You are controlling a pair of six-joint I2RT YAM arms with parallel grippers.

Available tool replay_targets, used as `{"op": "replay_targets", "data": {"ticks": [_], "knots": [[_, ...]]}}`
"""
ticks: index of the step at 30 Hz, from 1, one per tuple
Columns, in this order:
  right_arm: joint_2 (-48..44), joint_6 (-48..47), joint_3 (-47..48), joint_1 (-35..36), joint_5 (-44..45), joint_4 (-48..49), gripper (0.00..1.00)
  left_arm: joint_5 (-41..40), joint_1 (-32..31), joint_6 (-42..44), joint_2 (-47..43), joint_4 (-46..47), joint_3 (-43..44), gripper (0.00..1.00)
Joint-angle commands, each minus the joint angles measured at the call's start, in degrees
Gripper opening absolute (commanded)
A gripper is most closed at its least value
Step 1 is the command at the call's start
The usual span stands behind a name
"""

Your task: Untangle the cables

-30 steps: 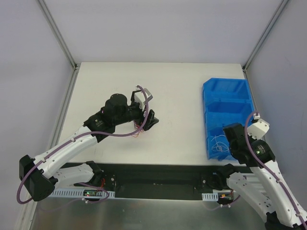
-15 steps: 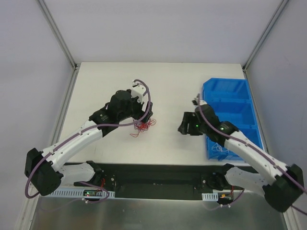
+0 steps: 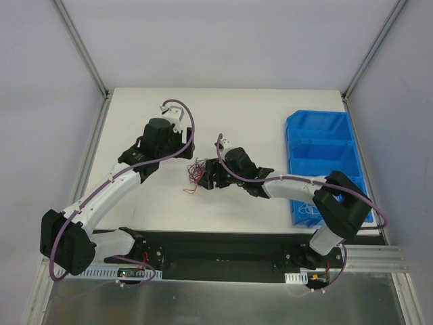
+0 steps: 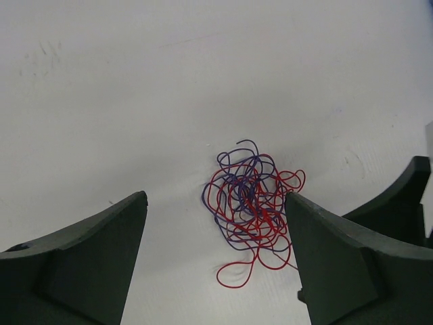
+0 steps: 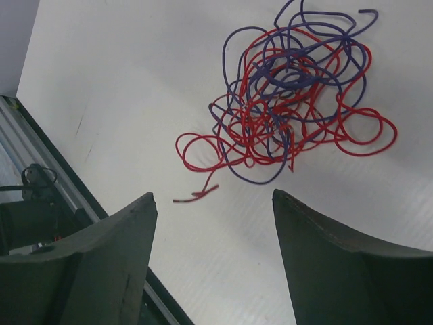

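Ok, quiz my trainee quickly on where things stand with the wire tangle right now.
1. True or false: the left arm's fingers are shut on the cables.
2. Which colours are in the tangle? A red and purple; B green and yellow; C black only.
3. Fill in: the blue bin sits on the ___ arm's side of the table.
Key: 1 false, they stand open with nothing held; 2 A; 3 right.
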Motion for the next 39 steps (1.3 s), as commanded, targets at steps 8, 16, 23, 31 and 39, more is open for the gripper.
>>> {"op": "replay_targets", "data": {"ticks": [8,16,23,31,39], "knots": [[6.8,4.4,5.2,1.7,7.3,8.6,0.34,3.7,1.0,-1.3,-2.1,1.7,1.2,0.82],[-3.2,6.7,-2.4,-1.6,4.8,6.0,0.0,25.5,1.0,1.4,3.6,2.7,3.7,0.75],[-14.8,8.7,-6.0,-8.7,-10.9,2.6,0.0,46.4,0.9,-4.4,14.2,4.1,6.4,0.65],[-23.5,5.5,-4.0,-9.0,-9.0,-6.4,0.0,38.2,-5.2,-5.1,30.2,-3.9,11.6,0.71],[-32.3,1.6,7.4,-9.0,-4.7,-19.5,0.0,31.8,-10.1,-0.9,41.7,-11.5,18.0,0.58]]}}
